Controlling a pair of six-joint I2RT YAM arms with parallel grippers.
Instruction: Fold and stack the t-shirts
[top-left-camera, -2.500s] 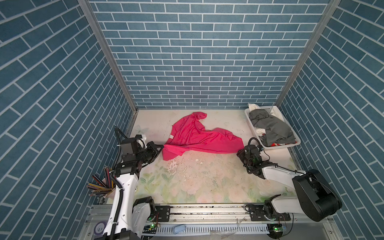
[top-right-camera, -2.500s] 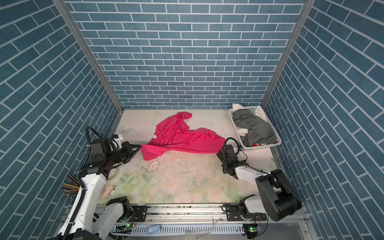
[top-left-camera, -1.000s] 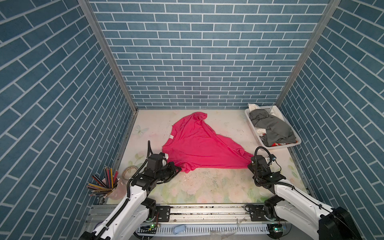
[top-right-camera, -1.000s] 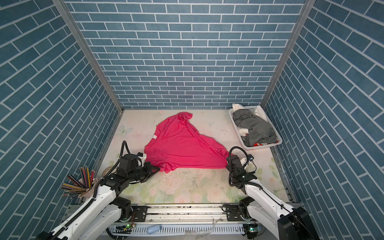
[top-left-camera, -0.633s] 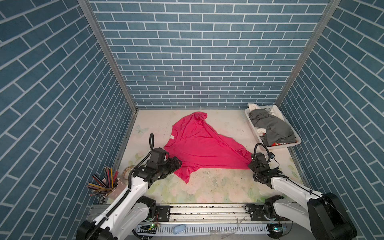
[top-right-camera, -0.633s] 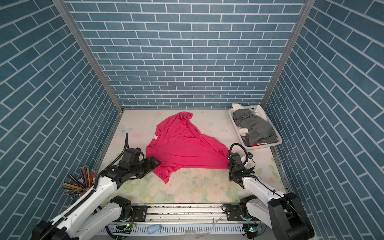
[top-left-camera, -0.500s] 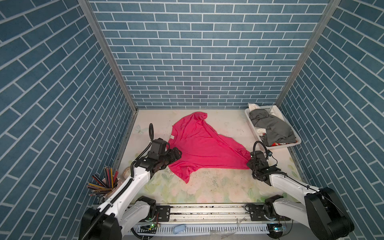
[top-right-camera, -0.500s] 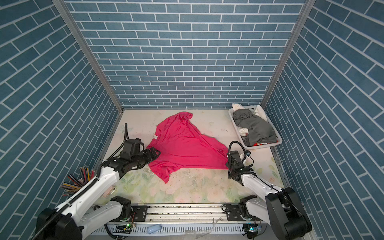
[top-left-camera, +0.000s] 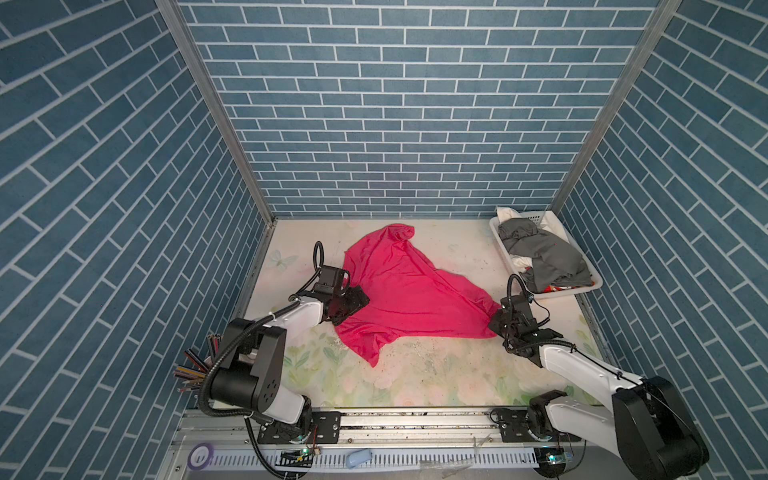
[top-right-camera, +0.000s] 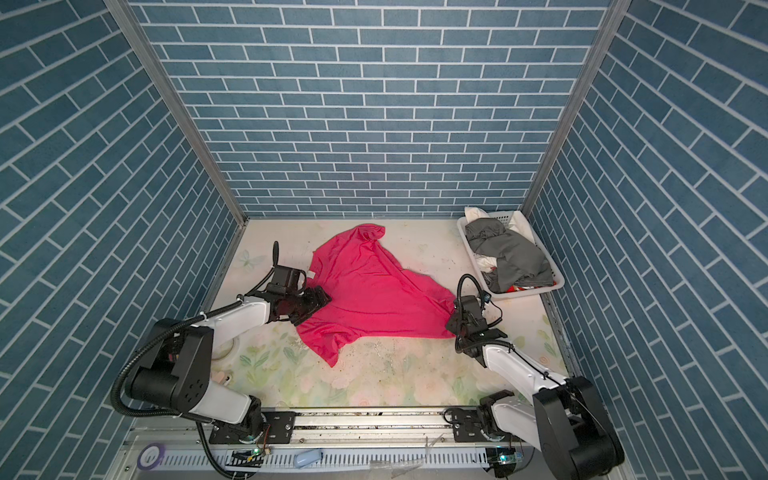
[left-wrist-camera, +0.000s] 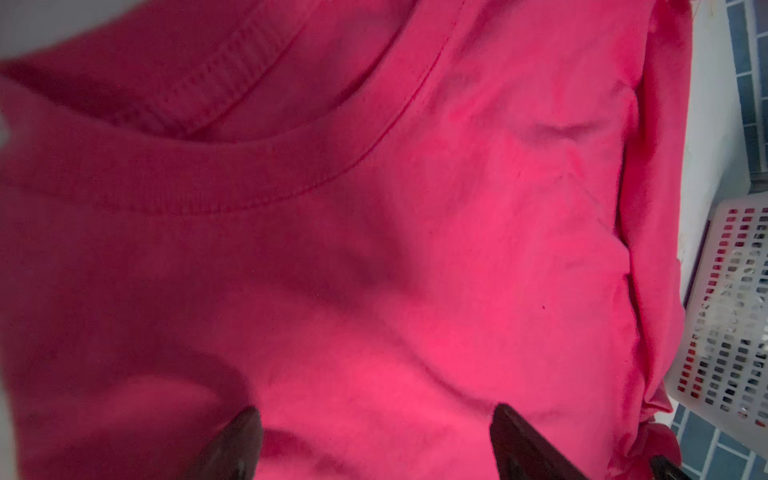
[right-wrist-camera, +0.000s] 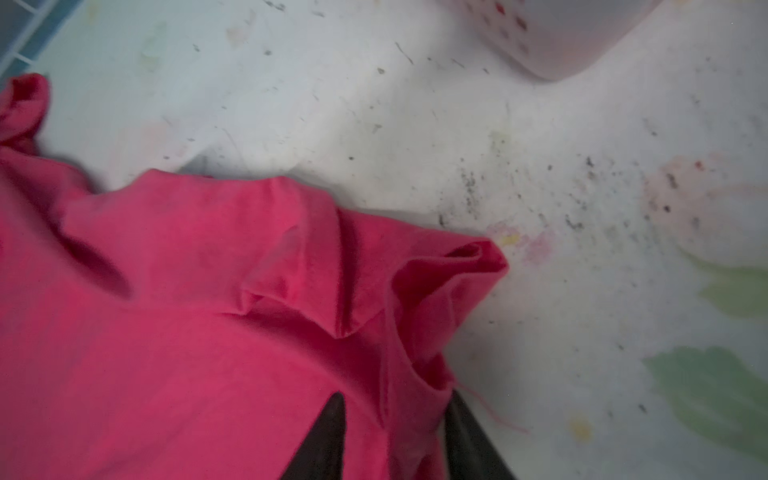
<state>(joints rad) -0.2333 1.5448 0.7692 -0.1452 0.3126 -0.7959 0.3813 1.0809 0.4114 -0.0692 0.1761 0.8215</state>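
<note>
A bright pink t-shirt (top-left-camera: 407, 291) (top-right-camera: 370, 291) lies spread and wrinkled on the table's middle. My left gripper (top-left-camera: 357, 303) (top-right-camera: 322, 301) rests over its left edge near the collar. In the left wrist view that gripper (left-wrist-camera: 374, 409) is wide open above flat pink cloth (left-wrist-camera: 415, 249). My right gripper (top-left-camera: 496, 322) (top-right-camera: 453, 322) sits at the shirt's right corner. In the right wrist view its jaws (right-wrist-camera: 395, 399) stand apart with a bunched fold of the pink shirt (right-wrist-camera: 208, 311) between them. A dark grey t-shirt (top-left-camera: 540, 253) lies on white and red cloth in the basket.
The white slotted basket (top-left-camera: 557, 293) (top-right-camera: 523, 297) stands at the back right, close to my right gripper. A cup of coloured pencils (top-left-camera: 195, 365) sits at the front left beside the left arm's base. Blue brick walls enclose three sides.
Both arms dragged the shirt toward the front, then eased back. The left gripper opened and let go of the cloth; the right gripper's jaws have parted. A pink flap now trails toward the front.
</note>
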